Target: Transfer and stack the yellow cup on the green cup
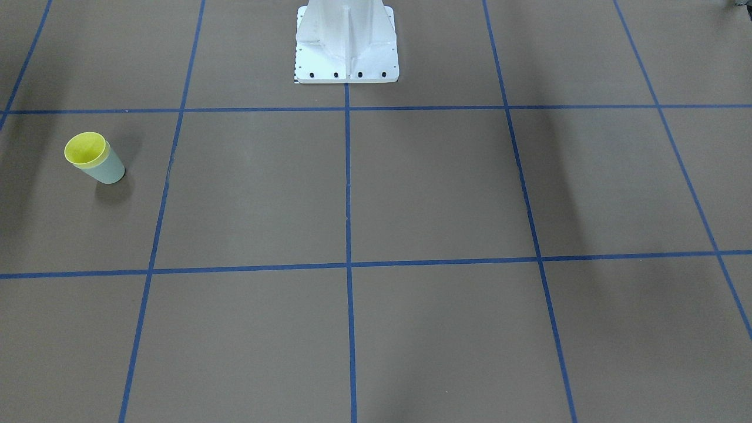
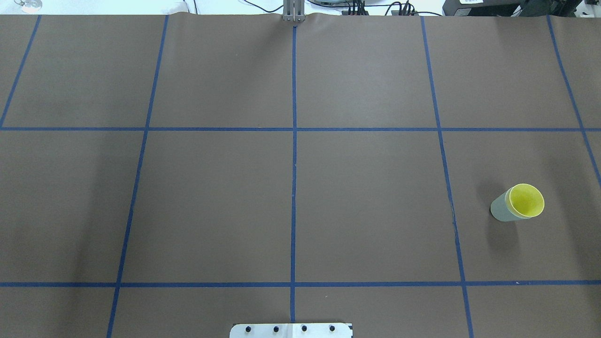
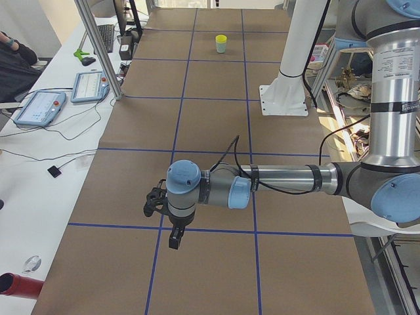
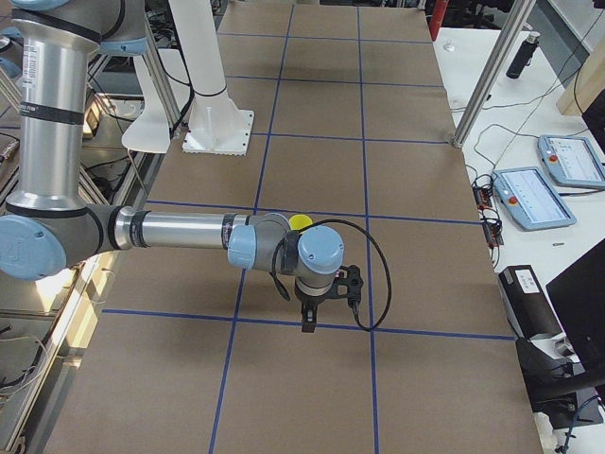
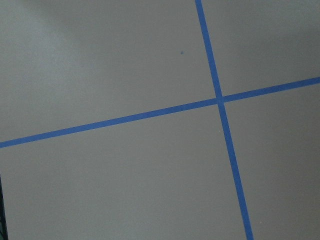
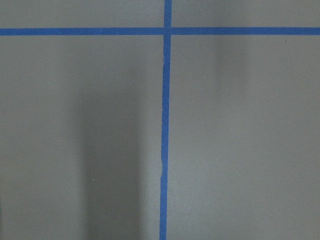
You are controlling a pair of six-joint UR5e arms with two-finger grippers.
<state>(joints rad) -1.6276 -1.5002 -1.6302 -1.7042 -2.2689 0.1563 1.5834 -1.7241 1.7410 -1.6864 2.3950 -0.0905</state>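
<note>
The yellow cup (image 1: 86, 148) sits nested inside the green cup (image 1: 109, 170), and the pair stands upright on the brown table on my right side. The overhead view shows the yellow cup (image 2: 526, 201) inside the green cup (image 2: 499, 211). In the exterior left view the pair is small and far away, yellow cup (image 3: 222, 39) above green cup (image 3: 222, 48). My left gripper (image 3: 172, 236) shows only in that view, high over the table; I cannot tell whether it is open or shut. My right gripper (image 4: 308, 317) shows only in the exterior right view; I cannot tell its state either. Both are far from the cups.
Blue tape lines (image 2: 294, 155) divide the brown table into squares. The white robot pedestal (image 1: 346, 47) stands at the table's robot-side edge. Tablets (image 3: 39, 105) and cables lie on the white bench beside the table. Both wrist views show only table and tape.
</note>
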